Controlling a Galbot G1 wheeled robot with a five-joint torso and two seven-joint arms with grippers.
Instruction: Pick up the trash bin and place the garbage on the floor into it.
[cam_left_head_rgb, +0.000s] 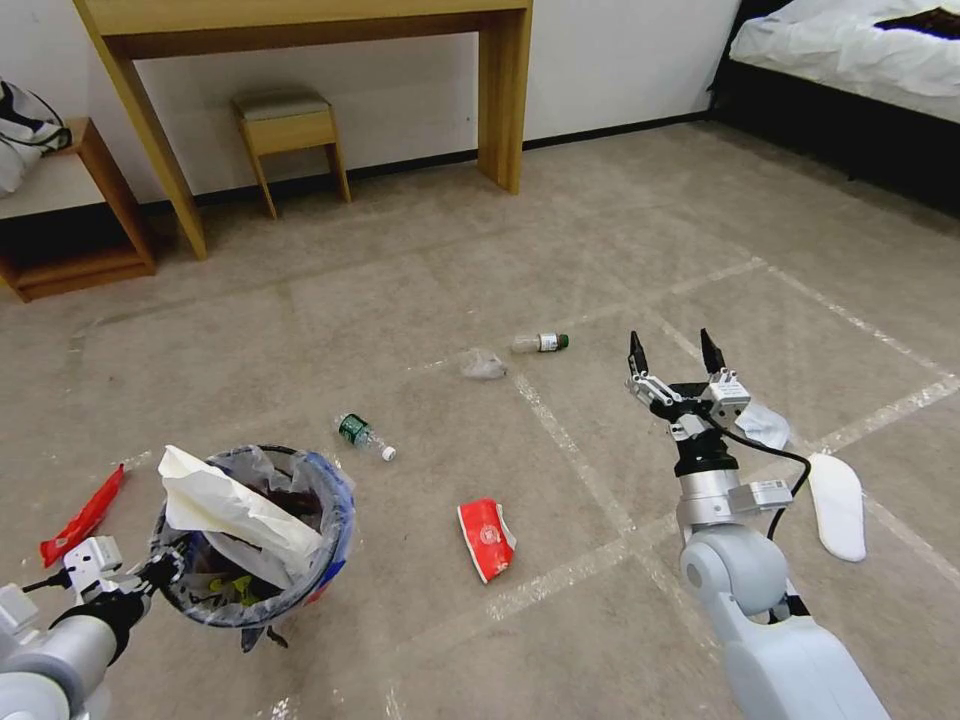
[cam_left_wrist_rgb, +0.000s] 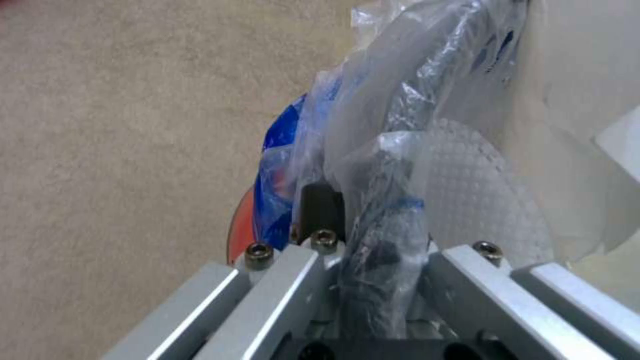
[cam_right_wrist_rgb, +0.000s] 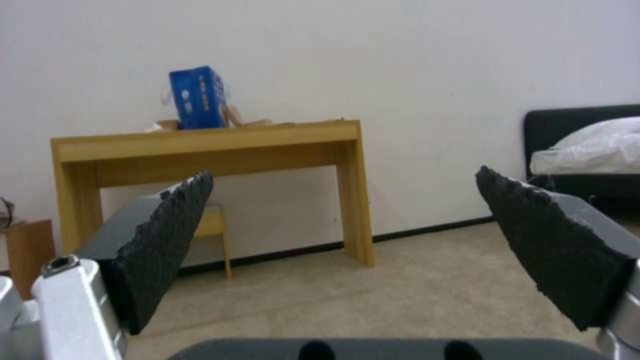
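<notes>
- Blue-rimmed trash bin (cam_left_head_rgb: 255, 540) is hanging at seven o'clock, its rim clenched by the left gripper (cam_left_head_rgb: 158, 572).
- Right gripper (cam_left_head_rgb: 677, 360) is hovering released at three o'clock; judged best lowered squarely over the nearest red wrapper (cam_left_head_rgb: 486, 538).

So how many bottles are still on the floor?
2: a green-label bottle lying just beyond the trash bin, and a green-cap bottle farther out. More may lie outside the frame.

Right end effector (cam_left_head_rgb: 675, 351) (fingers spread), raised
</notes>
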